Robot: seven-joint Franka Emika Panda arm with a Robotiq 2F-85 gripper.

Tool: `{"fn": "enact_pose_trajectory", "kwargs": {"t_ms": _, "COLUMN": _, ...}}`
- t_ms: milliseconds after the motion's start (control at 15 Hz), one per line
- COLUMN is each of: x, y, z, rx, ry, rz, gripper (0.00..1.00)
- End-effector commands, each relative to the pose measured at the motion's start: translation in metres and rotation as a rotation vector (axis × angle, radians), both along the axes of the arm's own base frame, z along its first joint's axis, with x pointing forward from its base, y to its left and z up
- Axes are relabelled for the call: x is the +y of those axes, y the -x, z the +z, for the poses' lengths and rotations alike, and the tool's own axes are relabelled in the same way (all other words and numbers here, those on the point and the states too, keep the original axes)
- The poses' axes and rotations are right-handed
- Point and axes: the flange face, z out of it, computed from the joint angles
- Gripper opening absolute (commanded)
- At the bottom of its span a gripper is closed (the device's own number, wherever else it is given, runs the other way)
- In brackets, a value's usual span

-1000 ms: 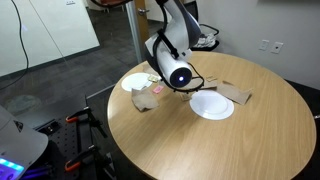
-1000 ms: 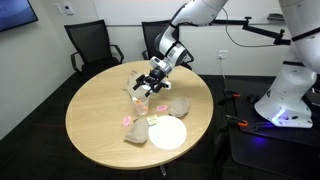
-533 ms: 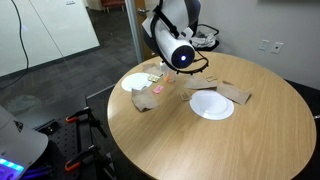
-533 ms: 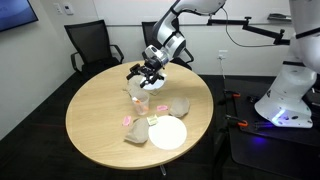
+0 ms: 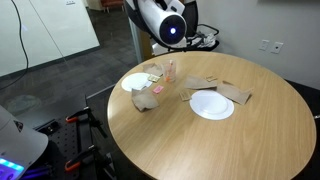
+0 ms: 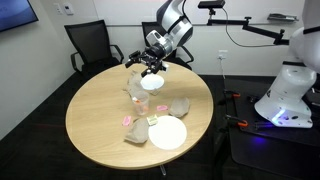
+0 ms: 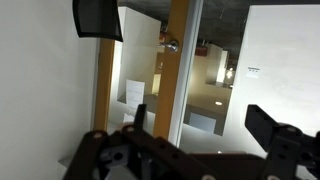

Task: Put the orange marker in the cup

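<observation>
Round wooden table (image 5: 200,145), two white plates (image 5: 211,105), crumpled brown papers (image 5: 238,94), clear cup (image 5: 170,71).

The pincer (image 7: 199,116), spread wide, faces a wooden door frame (image 7: 180,80).

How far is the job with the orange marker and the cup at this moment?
Seemingly done: an orange shape, likely the orange marker, stands inside the cup. In hand: nothing; the claw hangs open and empty above the table. Left: probably nothing, though the pictures are too small to be sure.
</observation>
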Motion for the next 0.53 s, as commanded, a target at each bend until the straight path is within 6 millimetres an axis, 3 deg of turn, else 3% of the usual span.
{"fn": "enact_pose_trajectory", "kwargs": {"t_ms": 0, "x": 0.003, "y": 0.023, "z": 0.040, "rx": -0.031, "ry": -0.012, "rz": -0.005, "gripper": 1.00}}
{"fn": "enact_pose_trajectory", "kwargs": {"t_ms": 467, "x": 0.006, "y": 0.031, "z": 0.089, "rx": -0.095, "ry": -0.008, "rz": -0.005, "gripper": 1.00}}
